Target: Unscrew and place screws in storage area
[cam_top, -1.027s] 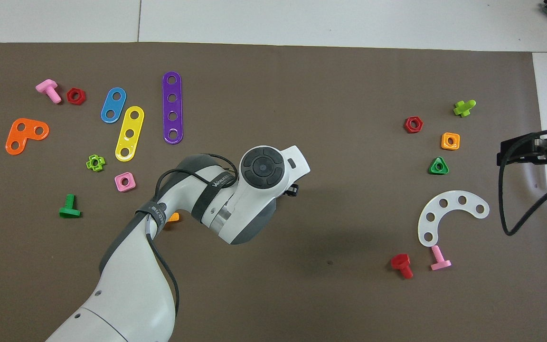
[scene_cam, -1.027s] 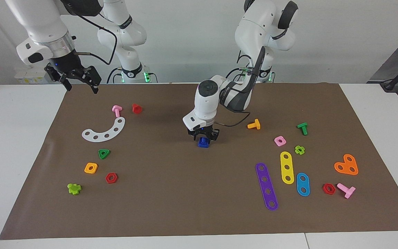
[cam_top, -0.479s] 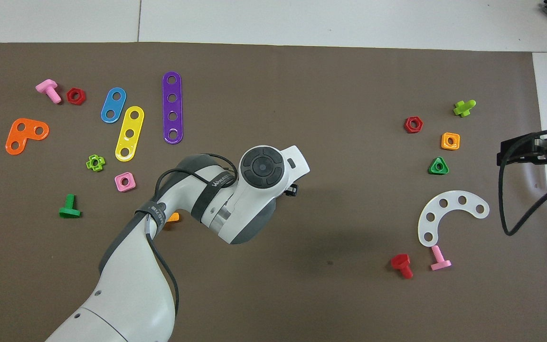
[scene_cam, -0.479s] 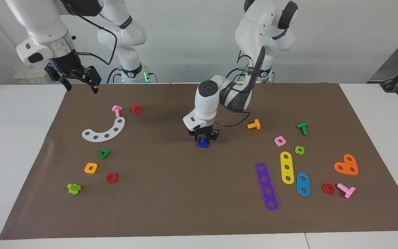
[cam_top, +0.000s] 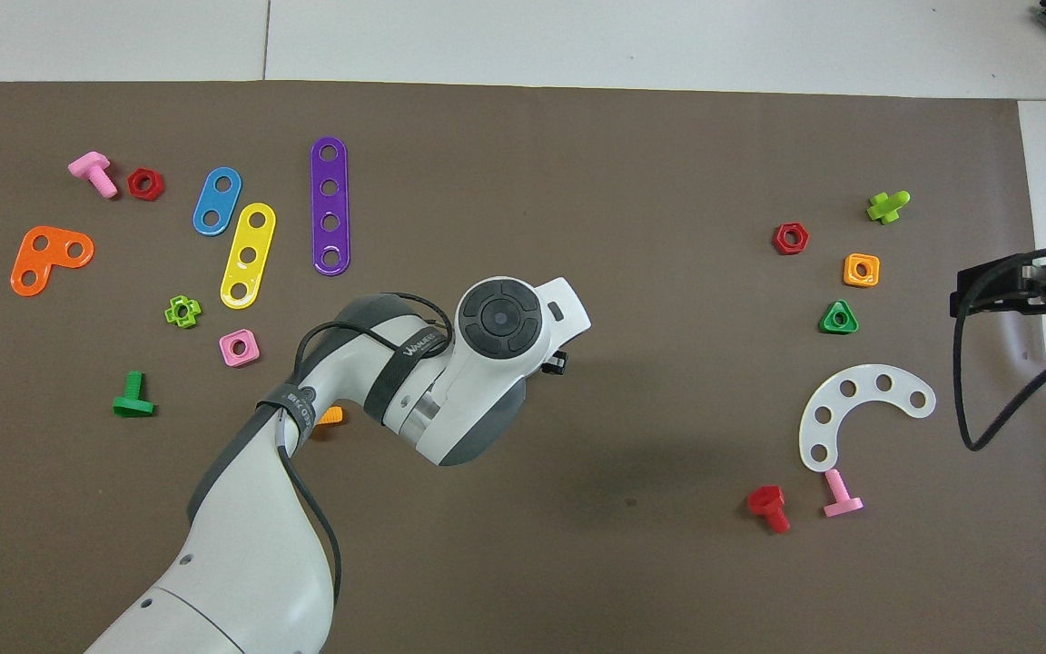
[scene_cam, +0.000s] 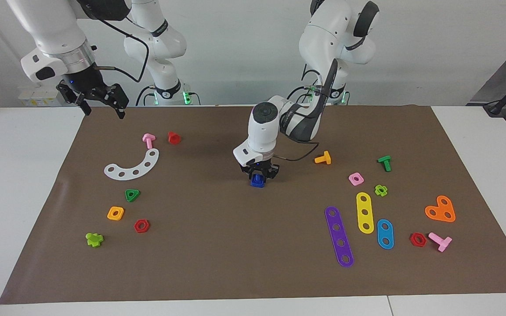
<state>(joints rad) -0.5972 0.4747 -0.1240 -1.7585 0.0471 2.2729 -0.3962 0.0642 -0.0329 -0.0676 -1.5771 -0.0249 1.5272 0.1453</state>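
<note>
The dark-blue screw, bolt and square nut together, is at the middle of the brown paper mat. My left gripper points straight down and is closing around its top. I cannot tell whether the screw rests on the mat or hangs just above it. In the overhead view the left hand hides the screw. My right gripper waits raised and open over the mat's edge at the right arm's end, and shows in the overhead view.
Toward the right arm's end lie a white curved strip, pink bolt, red bolt and several nuts. Toward the left arm's end lie an orange bolt, green bolt, purple strip, yellow strip, blue strip and orange plate.
The left hand with the dark-blue screw has stayed in place. The right arm has not moved.
</note>
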